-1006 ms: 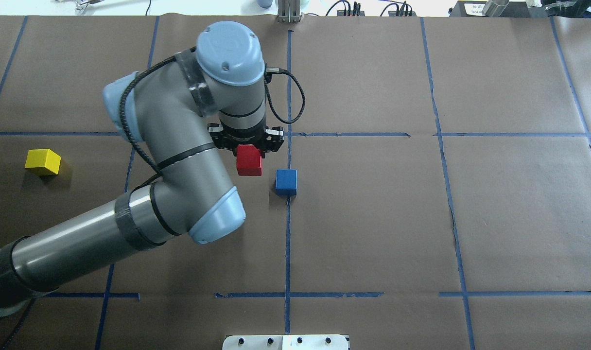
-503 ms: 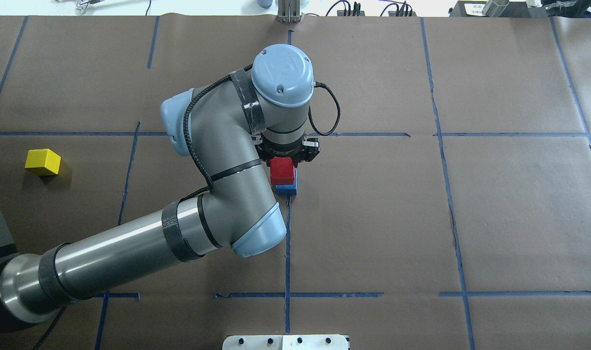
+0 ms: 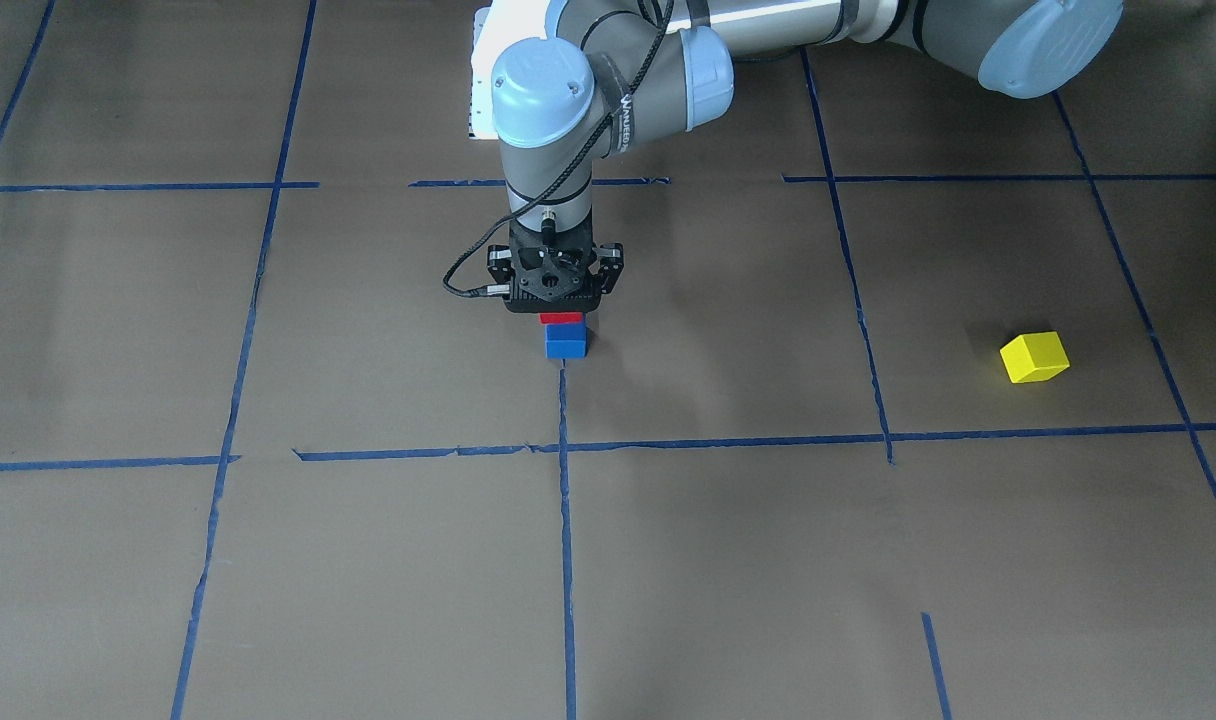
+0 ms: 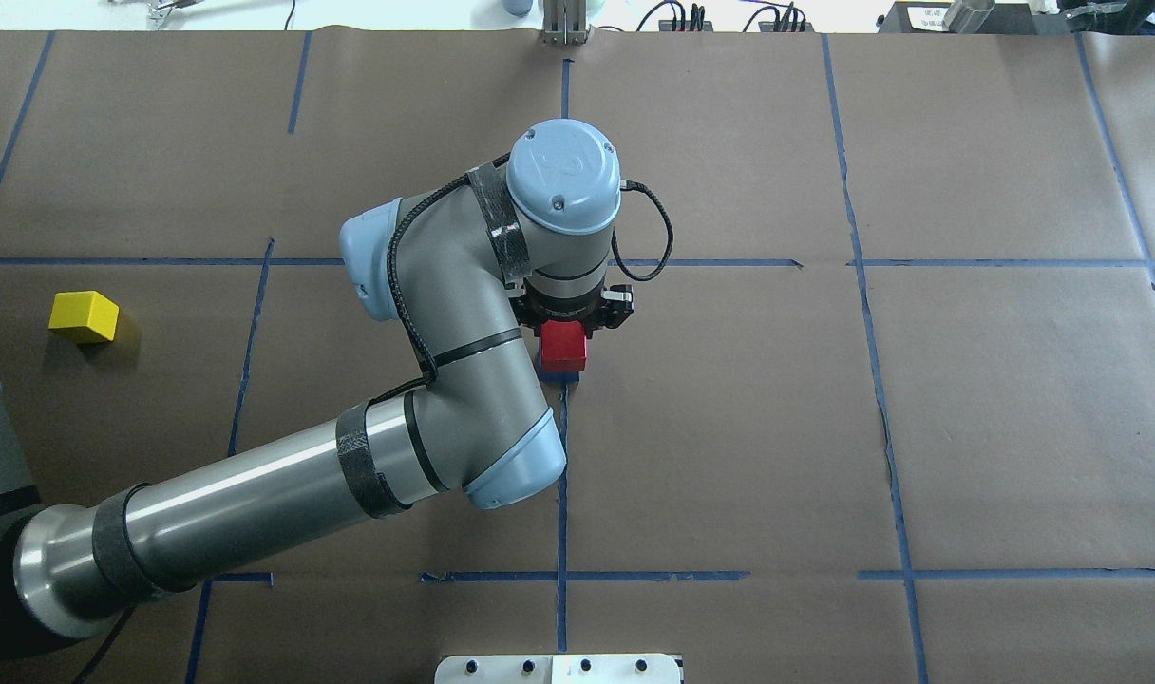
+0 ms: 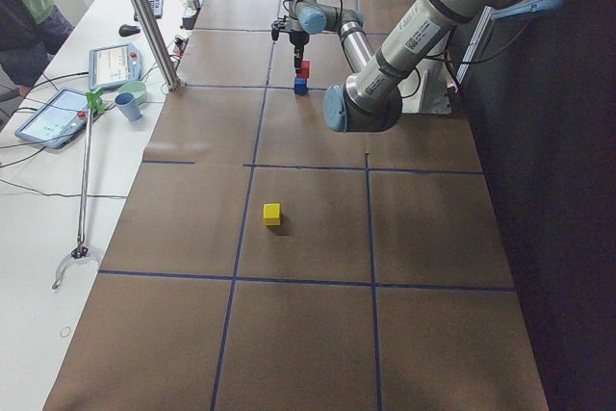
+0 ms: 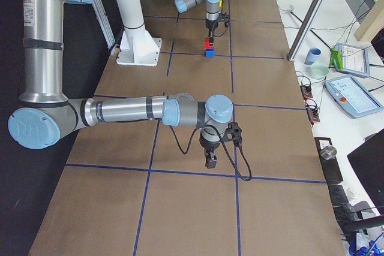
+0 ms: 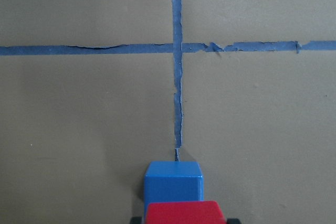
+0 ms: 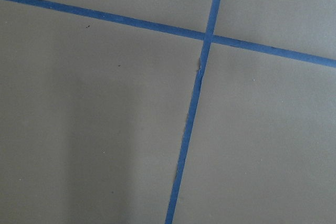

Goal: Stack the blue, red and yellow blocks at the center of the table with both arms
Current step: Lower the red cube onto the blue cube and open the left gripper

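My left gripper [image 4: 566, 334] is shut on the red block [image 4: 563, 350] and holds it directly over the blue block [image 3: 566, 344] at the table's centre tape line. The red block [image 3: 562, 318] looks set on the blue one or a hair above it; I cannot tell which. In the left wrist view the red block [image 7: 184, 212] sits in front of the blue block [image 7: 173, 179]. The yellow block [image 4: 84, 315] lies alone far to the left [image 3: 1034, 357]. My right gripper [image 6: 211, 161] shows only in the exterior right view, low over bare paper; I cannot tell if it is open.
Blue tape lines [image 4: 563, 456] divide the brown paper into a grid. A white base plate [image 4: 558, 669] sits at the near edge. Tablets and a cup [image 5: 128, 105] stand on the side bench beyond the table.
My left arm carried the red block to the right, from beside the blue block to directly over it, and lowered it. The yellow block has not moved.
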You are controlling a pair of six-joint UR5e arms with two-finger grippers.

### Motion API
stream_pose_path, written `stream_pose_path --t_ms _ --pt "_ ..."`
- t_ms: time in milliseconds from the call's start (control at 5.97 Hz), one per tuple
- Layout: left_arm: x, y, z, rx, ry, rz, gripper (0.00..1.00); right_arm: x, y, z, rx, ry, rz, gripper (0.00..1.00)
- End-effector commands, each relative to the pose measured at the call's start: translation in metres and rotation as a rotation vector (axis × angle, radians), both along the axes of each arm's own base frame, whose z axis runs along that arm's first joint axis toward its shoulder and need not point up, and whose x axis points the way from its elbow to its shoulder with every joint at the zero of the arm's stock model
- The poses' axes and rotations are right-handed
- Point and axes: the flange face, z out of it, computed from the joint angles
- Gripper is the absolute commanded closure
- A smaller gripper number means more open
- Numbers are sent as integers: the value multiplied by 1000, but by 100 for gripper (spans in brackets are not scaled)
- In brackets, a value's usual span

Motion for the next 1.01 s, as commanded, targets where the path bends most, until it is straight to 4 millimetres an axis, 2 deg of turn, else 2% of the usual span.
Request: stream_pose_path --t_ms 0,838 --pt "1 -2 7 4 7 -1 100 0 0 0 0 0 -1 0" --pt "3 -2 14 7 13 1 100 0 1 1 -1 0 -1 0"
